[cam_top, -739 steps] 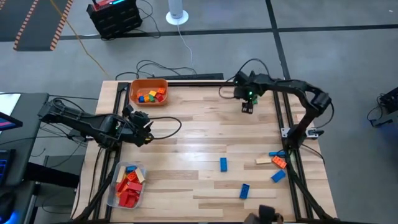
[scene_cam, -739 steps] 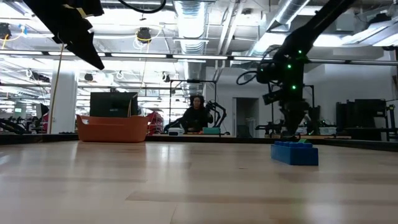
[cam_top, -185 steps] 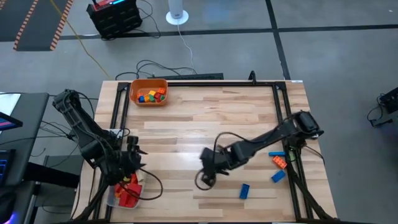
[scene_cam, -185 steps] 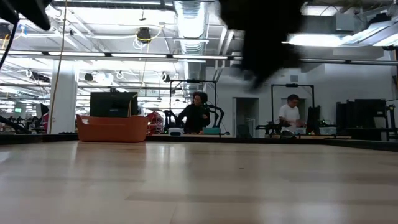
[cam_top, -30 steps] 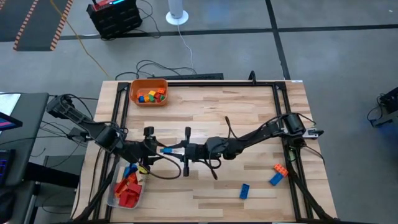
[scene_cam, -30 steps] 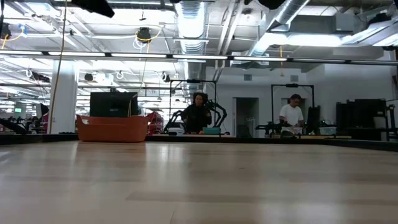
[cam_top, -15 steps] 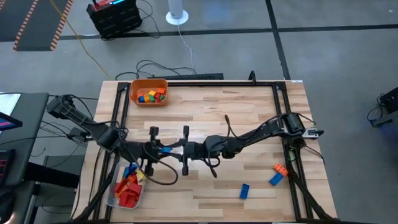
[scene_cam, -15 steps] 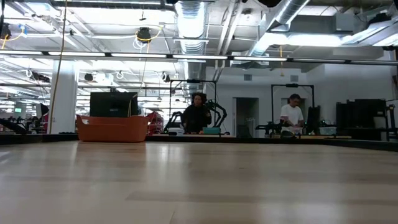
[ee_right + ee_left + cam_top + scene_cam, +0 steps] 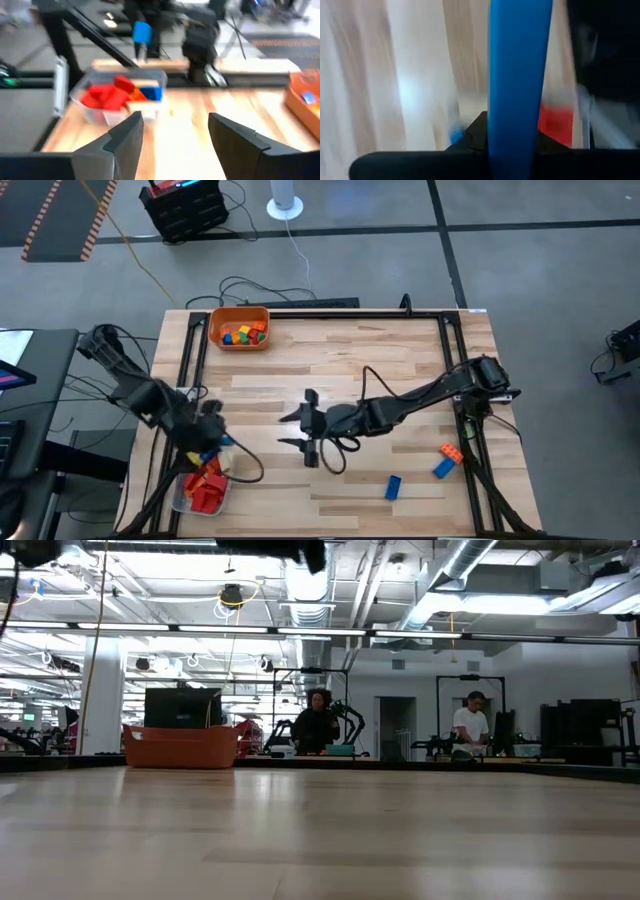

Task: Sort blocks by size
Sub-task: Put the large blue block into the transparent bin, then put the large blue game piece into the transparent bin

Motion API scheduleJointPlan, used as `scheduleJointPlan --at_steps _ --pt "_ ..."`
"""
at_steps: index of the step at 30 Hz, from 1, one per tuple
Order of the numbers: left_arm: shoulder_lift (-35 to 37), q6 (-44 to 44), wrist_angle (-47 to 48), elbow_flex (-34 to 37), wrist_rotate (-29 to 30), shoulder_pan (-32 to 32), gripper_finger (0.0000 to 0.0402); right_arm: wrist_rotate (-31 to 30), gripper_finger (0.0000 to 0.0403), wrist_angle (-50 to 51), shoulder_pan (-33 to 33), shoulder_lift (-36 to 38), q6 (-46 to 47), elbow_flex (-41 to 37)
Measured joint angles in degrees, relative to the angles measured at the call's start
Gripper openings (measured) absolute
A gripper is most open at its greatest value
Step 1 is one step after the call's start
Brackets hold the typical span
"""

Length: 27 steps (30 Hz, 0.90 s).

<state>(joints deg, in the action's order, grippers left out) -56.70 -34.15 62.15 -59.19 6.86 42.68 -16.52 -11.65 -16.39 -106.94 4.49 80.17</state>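
The jaws of the right gripper [image 9: 307,428] stand wide apart with nothing between them, and the jaws of the left gripper [image 9: 214,442] are closed on a long blue block [image 9: 519,80]; the right gripper sits over the middle of the wooden table [image 9: 400,360], with its two dark fingers [image 9: 125,140] spread toward the left side; the left gripper hangs near the table's left edge, just above the clear tub [image 9: 180,498]; in the left wrist view the blue block stands straight up between the fingers and fills the middle of the picture; in the right wrist view the same block [image 9: 142,32] shows small and high above the tub [image 9: 112,112]; the tub holds red blocks [image 9: 203,488], plus a tan one and a blue one [image 9: 152,94]; the orange bin [image 9: 240,327] sits at the far left corner of the table and has small blocks in green, yellow, orange and red inside it; three blocks lie loose on the table near the right edge, a blue one [image 9: 393,487], another blue one [image 9: 442,468] and an orange one [image 9: 451,451]; in the low view two people [image 9: 320,730] can be seen far off in the room behind the table.
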Motion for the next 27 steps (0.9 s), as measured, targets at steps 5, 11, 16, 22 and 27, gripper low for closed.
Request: scheduleJointPlan --at_steps 5,11,16,22,27 --pt "-0.7 -16.7 3.0 6.0 -7.1 10.4 0.0036 -8.4 0.0254 6.1 -1.8 0.1 4.0 0.0" --pt "-1.8 -28.6 1.1 10.6 -5.7 16.3 0.0051 -9.1 0.0254 8.9 -2.4 0.1 7.0 0.0" --pt "-1.8 -32.0 -2.1 12.3 -5.7 17.0 0.0144 -9.1 0.0255 15.6 -3.1 0.2 13.2 0.0" --pt "-1.7 -33.5 3.7 10.0 -11.7 16.4 0.0226 -9.0 0.0255 36.8 -6.4 3.4 33.2 0.0" --pt "-1.7 -30.2 9.8 4.2 -6.4 15.6 0.0235 -7.5 0.0255 51.8 -11.7 4.8 42.0 0.0"
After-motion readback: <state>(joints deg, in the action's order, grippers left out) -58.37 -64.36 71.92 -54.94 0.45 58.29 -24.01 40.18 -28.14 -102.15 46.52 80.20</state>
